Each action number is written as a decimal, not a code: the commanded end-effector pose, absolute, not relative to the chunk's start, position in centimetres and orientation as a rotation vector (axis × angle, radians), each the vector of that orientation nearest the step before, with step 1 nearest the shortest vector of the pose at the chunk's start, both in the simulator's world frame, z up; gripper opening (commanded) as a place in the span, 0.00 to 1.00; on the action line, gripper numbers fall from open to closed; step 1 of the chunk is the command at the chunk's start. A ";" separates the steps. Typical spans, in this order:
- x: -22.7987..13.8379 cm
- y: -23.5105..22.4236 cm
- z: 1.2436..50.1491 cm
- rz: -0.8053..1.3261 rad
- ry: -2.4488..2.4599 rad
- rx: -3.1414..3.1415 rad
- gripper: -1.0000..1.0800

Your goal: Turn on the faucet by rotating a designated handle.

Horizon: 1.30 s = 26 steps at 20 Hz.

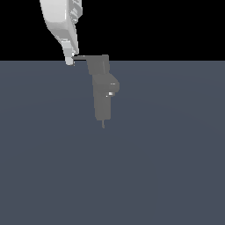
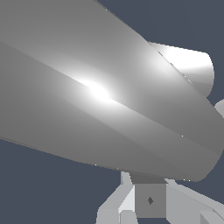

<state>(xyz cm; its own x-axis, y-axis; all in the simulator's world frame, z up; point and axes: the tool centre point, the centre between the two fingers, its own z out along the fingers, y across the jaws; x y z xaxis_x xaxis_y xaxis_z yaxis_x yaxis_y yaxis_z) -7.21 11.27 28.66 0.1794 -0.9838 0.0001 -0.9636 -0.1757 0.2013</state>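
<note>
Beside handle [image 1: 83, 57], end effector [image 1: 69, 61]

A flat bench [image 1: 167, 167] of plain dark blue-grey colour fills the lower part of the exterior view. Its surface is smooth and even, with no pattern or marks that can be seen. Its far edge makes a straight horizontal line across the whole picture. Above this edge there is a black background [image 1: 167, 26]. In the wrist view, the same blue-grey colour shows in patches [image 2: 43, 192].
</note>
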 end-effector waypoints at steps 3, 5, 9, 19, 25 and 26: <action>-8.3 9.3 29.4 -0.188 -1.920 2.282 0.00; -8.8 8.7 29.5 -0.188 -1.920 2.282 0.00; -9.6 7.7 29.8 -0.187 -1.920 2.283 0.00; -8.7 2.6 29.6 -0.192 -1.911 2.286 0.00; -8.2 -1.4 29.8 -0.189 -1.917 2.284 0.00; -8.1 -2.1 29.8 -0.188 -1.918 2.284 0.00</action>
<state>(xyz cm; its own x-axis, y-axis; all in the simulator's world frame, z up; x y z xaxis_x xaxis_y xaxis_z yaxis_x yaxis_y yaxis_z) -8.52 0.87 29.34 0.2087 -0.9780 -0.0042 -0.9562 -0.2049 0.2088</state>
